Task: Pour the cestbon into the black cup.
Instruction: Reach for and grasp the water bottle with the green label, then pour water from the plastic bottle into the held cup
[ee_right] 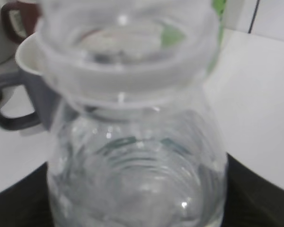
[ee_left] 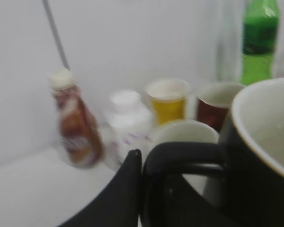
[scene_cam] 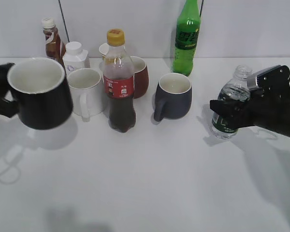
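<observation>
A: Two grippers are seen at opposite edges of the white desk point(scene_cam: 150, 183). At the left edge, the wide black mug with a white interior point(scene_cam: 40, 93) is held up off the surface by its loop handle, which is clamped by the left gripper point(scene_cam: 1, 99). The mug is kept upright, its mouth open to the top.

B: And the right edge?

A: The small clear ribbed plastic water bottle with a dark green label point(scene_cam: 230, 104) is stood there, uncapped and upright. Its body is enclosed by the closed right gripper point(scene_cam: 228, 112). Its base is touching the desk.

B: What is placed between them?

A: Near the back edge, a red-labelled cola bottle point(scene_cam: 119, 82) is set beside a white mug point(scene_cam: 85, 90), and a dark navy-grey mug point(scene_cam: 172, 95) is placed nearer the water bottle. A tall green soda bottle point(scene_cam: 186, 37) is stood against the wall.
</observation>
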Robot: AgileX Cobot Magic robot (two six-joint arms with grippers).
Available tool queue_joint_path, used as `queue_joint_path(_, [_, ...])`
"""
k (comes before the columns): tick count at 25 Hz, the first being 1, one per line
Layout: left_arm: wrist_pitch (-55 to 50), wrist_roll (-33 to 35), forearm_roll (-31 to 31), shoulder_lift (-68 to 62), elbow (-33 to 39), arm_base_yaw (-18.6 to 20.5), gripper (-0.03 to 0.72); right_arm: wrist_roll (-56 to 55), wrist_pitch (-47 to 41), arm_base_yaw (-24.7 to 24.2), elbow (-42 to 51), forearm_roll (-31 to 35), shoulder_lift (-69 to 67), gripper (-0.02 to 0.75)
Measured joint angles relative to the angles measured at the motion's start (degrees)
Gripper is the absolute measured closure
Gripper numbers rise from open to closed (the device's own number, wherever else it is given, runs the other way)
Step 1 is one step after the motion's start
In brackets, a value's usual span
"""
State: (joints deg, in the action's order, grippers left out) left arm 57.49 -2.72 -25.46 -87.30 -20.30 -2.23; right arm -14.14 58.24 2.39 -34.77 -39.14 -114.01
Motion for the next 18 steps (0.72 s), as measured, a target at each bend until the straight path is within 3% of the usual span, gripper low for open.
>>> queue_joint_path(5, [-7.69,-4.72,1.92,0.0,0.0,-7.95,0.641,1.53,-11.16,3.75,0.2,-0.49,9.14,0.237])
queue_joint_path(8, [-11.47,-5.98,2.79,0.0,-0.68,-13.75,0.641,6.17,-22.1,9.77,-0.81,3.31,17.91,0.237])
queue_joint_path(12, [-24.08,-6.25,3.99,0.0,-6.17,-22.21,0.642,13.47,-35.98,18.66,-5.0,6.66,25.12,0.237])
queue_joint_path(18, [-35.85,-6.5,6.21,-0.05,-15.67,-31.12,0.643,21.43,-51.61,27.86,-13.45,7.18,27.37,0.237])
